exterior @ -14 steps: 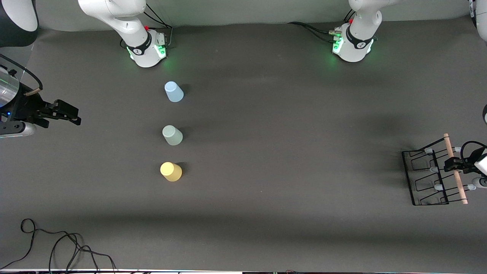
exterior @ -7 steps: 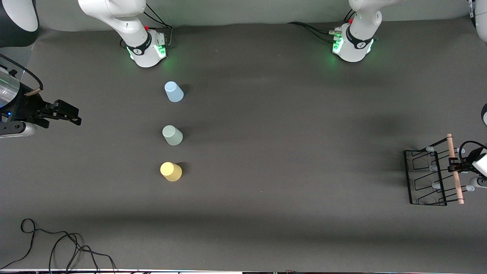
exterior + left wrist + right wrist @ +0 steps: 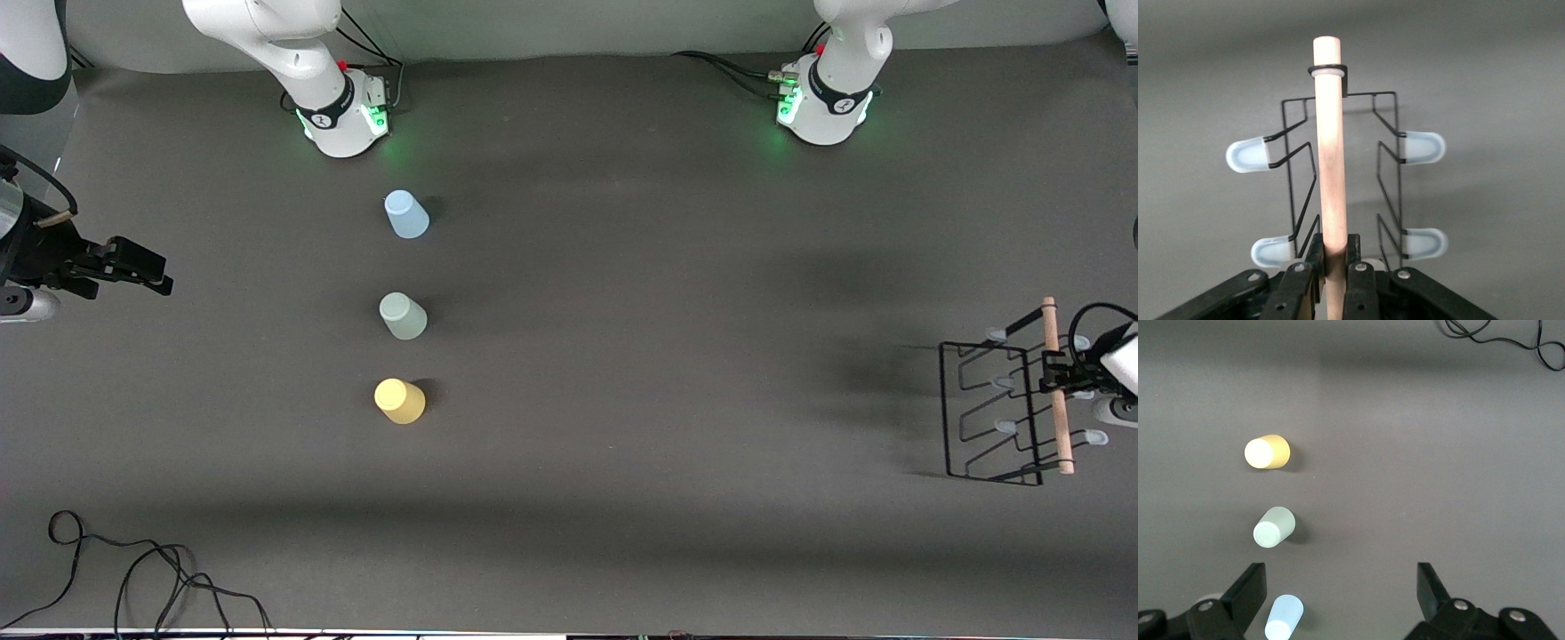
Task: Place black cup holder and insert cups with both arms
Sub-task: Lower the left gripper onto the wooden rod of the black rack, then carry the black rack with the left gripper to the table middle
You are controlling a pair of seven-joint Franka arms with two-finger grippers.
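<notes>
Cups wait unplaced: we see the light blue cup (image 3: 406,214), the grey-green cup (image 3: 403,316) and the yellow cup (image 3: 399,401) standing upside down in a row on the table (image 3: 640,356), toward the right arm's end. We judge the task barely begun. The black cup holder (image 3: 1005,412) hangs off the cloth at the left arm's end, its wooden handle (image 3: 1331,153) clamped by our left gripper (image 3: 1334,267). Our right gripper (image 3: 1341,587) waits spread wide, holding nothing, at the other table end.

Black wire cup holder (image 3: 989,411) w/ pale wooden rod; light blue plastic cup (image 3: 406,214), grey-green plastic cup (image 3: 403,316), yellow plastic cup (image 3: 399,401); dark grey table cloth (image 3: 676,284).
</notes>
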